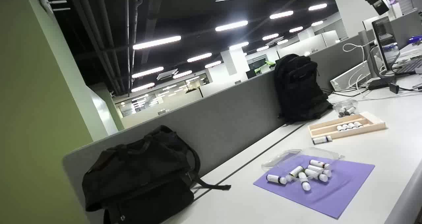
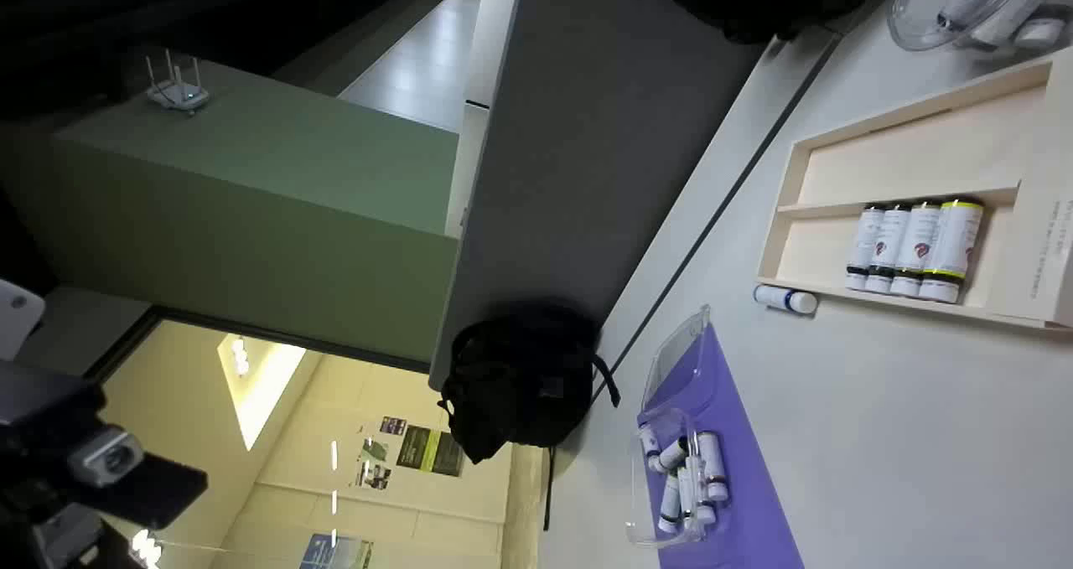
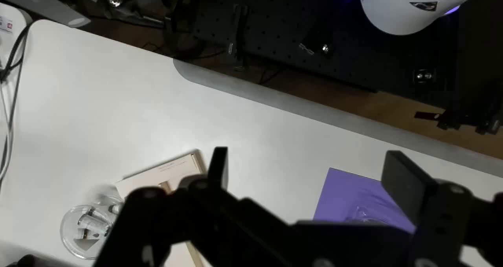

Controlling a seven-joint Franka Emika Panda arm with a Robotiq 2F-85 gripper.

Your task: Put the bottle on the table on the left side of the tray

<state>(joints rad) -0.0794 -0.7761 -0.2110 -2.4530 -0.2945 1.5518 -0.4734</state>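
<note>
The end effector point(image 3: 308, 170) is spread wide in the wrist view: its fingers point(image 3: 404, 184) stand well apart, with nothing gripped and the counter point(image 3: 271, 149) visible through the gap. In both exterior views the arm point(image 2: 109, 460) is cut off by the picture edge, but part of the end effector is still visible there. The bottle point(image 1: 322, 140) lies on its side on the counter; in an exterior view it is just beside the near long wall of the tray point(image 1: 366, 131), at the left end. Contact with that wall cannot be confirmed. Both exterior views show four bottles point(image 2: 914, 250) side by side in the tray's near compartment; the wrist view shows only part of the tray, the remainder being hidden by the end effector. The wrist view alone shows a white housing point(image 3: 412, 7) with a blue light. A purple mat point(image 1: 349, 187) appears in all three views; the exterior views add several bottles point(image 1: 316, 175) on it. A laptop point(image 1: 385, 44) at far right shows only in an exterior view.
</note>
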